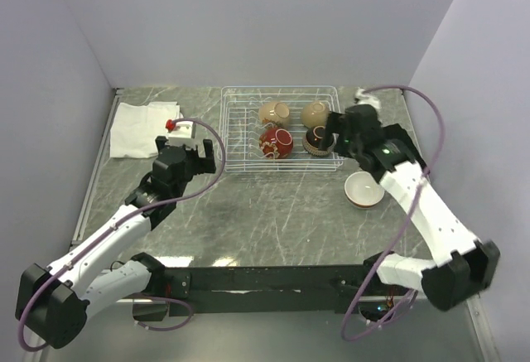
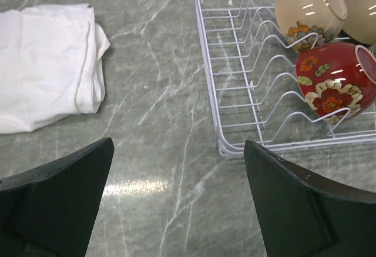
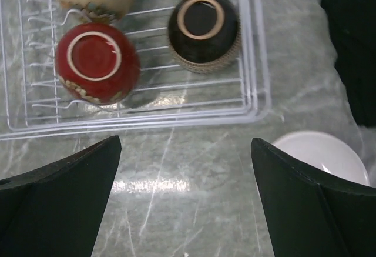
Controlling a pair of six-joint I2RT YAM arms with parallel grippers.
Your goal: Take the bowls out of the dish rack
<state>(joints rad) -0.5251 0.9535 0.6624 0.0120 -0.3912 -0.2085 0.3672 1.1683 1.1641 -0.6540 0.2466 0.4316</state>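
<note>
While poised between one set-down and the next pick, to judge by the layout, seems early in the unloading; shows one bowl (image 1: pixel 364 190) upright on the table (image 1: pixel 273 213), lower right of centre in the overhead view, white inside, nothing in it, just beside the dish rack (image 1: pixel 244 130)'s near right corner; leaves four in the rack's right half, only bare tines (image 2: pixel 258 51) in the left; lists a flowered tan bowl (image 2: pixel 308 13) at the upper right of the left wrist view, a plain tan bowl (image 1: pixel 315 113) just beside it, a patterned dark red bowl (image 3: pixel 97 63) at the upper left of the right wrist view, a black-brown bowl (image 3: pixel 202 30) at top centre there; all tipped against the tines, foot rings showing, mouths turned away, insides unseen; has the right gripper (image 3: pixel 185 144) spread wide, nothing between the fingers, above the rack's near rail; has the left gripper (image 2: pixel 177 144) equally wide and empty over bare table, between the rack's near left corner and the folded white cloth (image 2: pixel 47 63) at the upper left of its view; calls next, most likely, for lowering the right gripper onto the black-brown bowl, nearest of the four; needs a finger each side of its rounded wall, clear of the tines and of the patterned dark red bowl; needs a lift over the raised side before setting down.
</note>
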